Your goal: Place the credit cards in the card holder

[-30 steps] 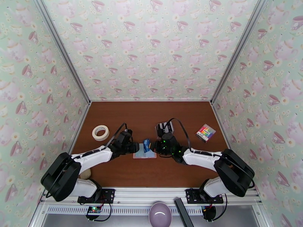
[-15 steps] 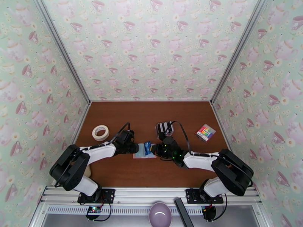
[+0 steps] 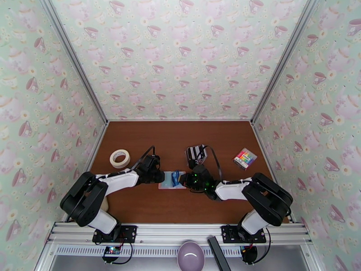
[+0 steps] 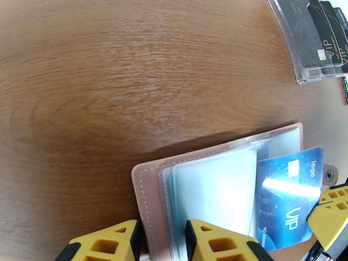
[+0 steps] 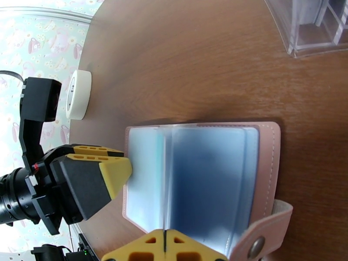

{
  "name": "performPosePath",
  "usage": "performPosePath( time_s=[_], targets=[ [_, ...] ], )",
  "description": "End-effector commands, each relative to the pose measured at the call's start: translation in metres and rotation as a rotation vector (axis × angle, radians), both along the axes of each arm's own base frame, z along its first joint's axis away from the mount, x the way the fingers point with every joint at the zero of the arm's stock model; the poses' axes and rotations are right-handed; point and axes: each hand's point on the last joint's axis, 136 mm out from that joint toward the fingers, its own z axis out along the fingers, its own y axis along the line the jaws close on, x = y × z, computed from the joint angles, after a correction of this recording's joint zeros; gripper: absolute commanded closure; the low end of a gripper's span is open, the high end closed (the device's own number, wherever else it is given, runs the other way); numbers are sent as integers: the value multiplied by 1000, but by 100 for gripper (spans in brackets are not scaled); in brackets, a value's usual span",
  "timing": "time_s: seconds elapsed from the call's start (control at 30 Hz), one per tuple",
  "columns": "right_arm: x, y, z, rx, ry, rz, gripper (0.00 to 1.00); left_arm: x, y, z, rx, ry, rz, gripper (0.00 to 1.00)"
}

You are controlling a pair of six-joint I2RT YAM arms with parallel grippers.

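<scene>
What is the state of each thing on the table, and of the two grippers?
wallet: open, flat on the table.
right gripper: shut on the blue card.
blue card: lying over the wallet's right side.
left gripper: at the wallet's left edge, grip unclear.
black cards: sitting in the clear rack.
tape roll: lying flat, untouched.

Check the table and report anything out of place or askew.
The blue card lies askew over the right half of the open pink wallet. It is tilted against the wallet's edges, one corner sticks out past the right side, and it is not fully seated. Nothing else stands out.
</scene>
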Motion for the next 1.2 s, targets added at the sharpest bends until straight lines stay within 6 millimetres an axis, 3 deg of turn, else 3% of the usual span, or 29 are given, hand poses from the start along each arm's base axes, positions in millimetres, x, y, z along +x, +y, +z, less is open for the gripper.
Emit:
performPosePath(
  time_s=[0.0,0.47,0.7,1.17],
  targets=[
    [-2,9,0,46,3,12,100,-12,-4,-15,-19,67,-11,66],
    [-4,15,-6,88,14,15,100,-22,-2,-15,-48,75,15,62],
    [-7,9,-22,54,30,6,100,-22,-2,-7,-57,64,18,62],
    [-10,7,-42,9,47,-10,100,-33,-4,-13,-60,95,17,77]
  ],
)
